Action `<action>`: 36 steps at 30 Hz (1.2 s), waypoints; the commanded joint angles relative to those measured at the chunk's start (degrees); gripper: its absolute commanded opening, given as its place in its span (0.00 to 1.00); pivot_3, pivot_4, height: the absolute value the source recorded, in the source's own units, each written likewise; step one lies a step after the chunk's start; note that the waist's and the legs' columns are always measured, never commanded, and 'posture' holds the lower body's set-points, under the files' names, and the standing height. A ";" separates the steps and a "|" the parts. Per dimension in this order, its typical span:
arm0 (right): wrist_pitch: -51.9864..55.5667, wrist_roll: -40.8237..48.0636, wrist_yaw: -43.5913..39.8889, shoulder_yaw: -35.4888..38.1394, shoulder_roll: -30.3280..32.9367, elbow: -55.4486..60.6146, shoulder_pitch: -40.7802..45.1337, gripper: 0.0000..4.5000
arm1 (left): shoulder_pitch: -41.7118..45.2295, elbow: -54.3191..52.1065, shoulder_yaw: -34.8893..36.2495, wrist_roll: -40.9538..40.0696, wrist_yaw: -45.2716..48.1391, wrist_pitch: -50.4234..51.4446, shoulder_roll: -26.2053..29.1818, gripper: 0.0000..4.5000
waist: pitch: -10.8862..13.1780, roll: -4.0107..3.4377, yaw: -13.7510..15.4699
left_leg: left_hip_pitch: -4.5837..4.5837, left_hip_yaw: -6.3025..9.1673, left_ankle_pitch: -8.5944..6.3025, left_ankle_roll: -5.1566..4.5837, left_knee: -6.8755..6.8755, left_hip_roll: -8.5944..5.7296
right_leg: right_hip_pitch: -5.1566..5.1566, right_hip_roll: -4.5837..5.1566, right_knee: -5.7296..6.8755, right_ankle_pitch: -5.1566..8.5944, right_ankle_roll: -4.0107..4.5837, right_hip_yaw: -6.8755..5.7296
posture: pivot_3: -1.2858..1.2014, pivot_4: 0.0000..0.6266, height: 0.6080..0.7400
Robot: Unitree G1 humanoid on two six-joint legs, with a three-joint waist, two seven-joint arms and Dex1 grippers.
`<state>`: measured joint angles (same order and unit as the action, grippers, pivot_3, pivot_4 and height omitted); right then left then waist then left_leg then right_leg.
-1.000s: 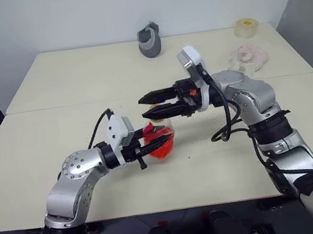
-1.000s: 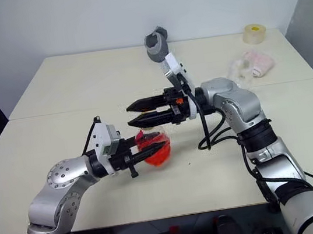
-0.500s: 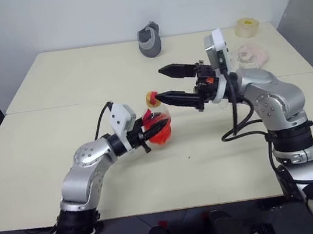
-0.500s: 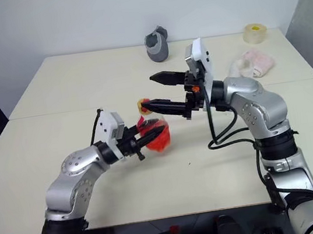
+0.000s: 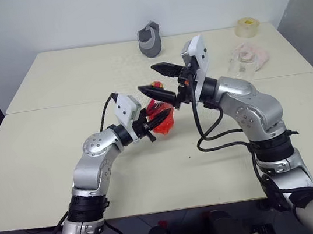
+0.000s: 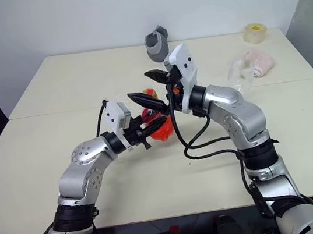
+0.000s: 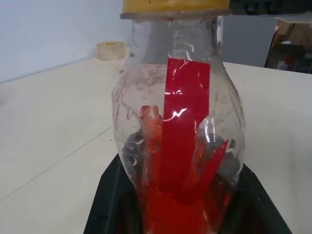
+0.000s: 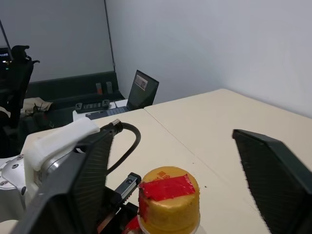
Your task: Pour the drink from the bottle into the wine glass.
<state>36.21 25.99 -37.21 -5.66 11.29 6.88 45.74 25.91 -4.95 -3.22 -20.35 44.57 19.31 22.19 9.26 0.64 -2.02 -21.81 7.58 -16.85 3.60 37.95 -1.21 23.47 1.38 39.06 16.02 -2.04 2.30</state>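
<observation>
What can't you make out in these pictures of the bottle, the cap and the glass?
- Bottle: in the left wrist view its base is cut off by the edge and sunk between the left tool's fingers.
- Cap: in the head views the right tool covers most of it; whether a finger touches it is unclear.
- Wine glass: too small and clear to tell whether it holds any liquid.

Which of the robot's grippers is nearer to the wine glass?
Right. The right gripper is open around the bottle's yellow cap, mid-table; the wine glass stands off by its arm's far side. The left gripper, shut on the bottle, is farther.
</observation>
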 commanded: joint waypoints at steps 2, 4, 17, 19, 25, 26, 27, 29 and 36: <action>-1.27 0.16 0.14 0.33 -0.18 1.31 1.13 0.86 | 0.78 -2.81 0.87 -1.48 0.66 -1.42 -0.42 0.23 | 0.00 0.00 -0.02 | 0.00 0.00 0.00 0.00 0.00 0.00 | 0.00 0.00 0.00 0.00 0.00 0.00 | 0.52 0.24 1.00; -1.11 0.29 0.05 0.22 -0.22 1.47 0.96 0.86 | 0.73 -2.94 0.84 -1.43 0.70 -1.32 -0.36 0.22 | 0.00 0.00 -0.02 | 0.00 0.00 0.00 0.00 0.00 0.00 | 0.00 0.00 0.00 0.00 0.00 0.00 | 0.52 0.24 1.00; -1.88 -0.70 -1.16 -1.33 0.35 -0.04 0.32 0.86 | 2.68 -1.45 0.23 -0.50 0.04 -0.88 -1.06 0.22 | 0.00 0.00 -0.06 | 0.00 0.00 0.00 0.00 0.00 0.00 | 0.00 0.00 0.00 0.00 0.00 0.00 | 0.52 0.24 1.00; -2.07 -0.63 -1.23 -1.33 0.30 -0.17 0.29 0.86 | 2.56 -1.88 0.22 -0.59 0.03 -0.65 -1.11 0.22 | 0.00 0.00 -0.07 | 0.00 0.00 0.00 0.00 0.00 0.00 | 0.00 0.00 0.00 0.00 0.00 0.00 | 0.52 0.24 1.00; -1.79 0.54 -0.79 0.01 -0.54 -0.18 1.01 0.49 | 1.70 -2.61 0.30 -0.74 0.23 -0.39 -0.75 0.22 | 0.00 0.00 -0.23 | 0.00 0.00 0.00 0.00 0.00 0.00 | 0.00 -0.01 0.00 0.00 0.00 0.00 | 0.52 0.24 1.00; -1.63 0.76 -0.73 0.24 -0.62 -0.21 1.22 0.40 | 1.70 -2.54 0.30 -0.69 0.23 -0.41 -0.73 0.22 | 0.00 0.00 -0.24 | 0.00 0.01 0.00 0.00 0.00 0.01 | 0.00 -0.01 0.00 0.00 0.00 0.00 | 0.52 0.24 1.00; -1.45 0.96 -0.72 0.42 -0.68 -0.25 1.43 0.32 | 1.73 -2.49 0.30 -0.66 0.20 -0.43 -0.74 0.22 | 0.00 0.00 -0.27 | 0.00 0.01 0.00 0.00 0.00 0.00 | 0.00 -0.01 0.00 0.00 0.00 0.00 | 0.52 0.24 1.00; -1.07 1.36 -0.70 0.71 -0.75 -0.23 1.65 0.29 | 1.76 -2.48 0.22 -0.58 0.10 -0.49 -0.82 0.22 | 0.00 0.00 -0.31 | 0.00 0.01 0.00 0.00 0.00 0.00 | 0.00 -0.01 0.00 0.00 0.00 0.00 | 0.52 0.24 1.00; 1.93 3.21 -1.97 0.57 -0.44 0.92 1.51 0.29 | 1.35 -2.77 -0.12 -0.41 -0.05 -0.79 -1.05 0.22 | 0.00 0.00 -0.36 | 0.00 0.01 0.00 0.00 0.00 0.00 | 0.00 -0.01 0.00 0.00 0.00 0.00 | 0.52 0.24 1.00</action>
<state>37.76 26.97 -38.03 -5.85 11.00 5.85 45.90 27.16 -4.96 -3.85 -20.28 44.48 19.57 21.18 9.26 0.64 -2.38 -21.82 7.59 -16.85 3.59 37.95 -1.21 23.47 1.38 39.06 16.02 -2.04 2.30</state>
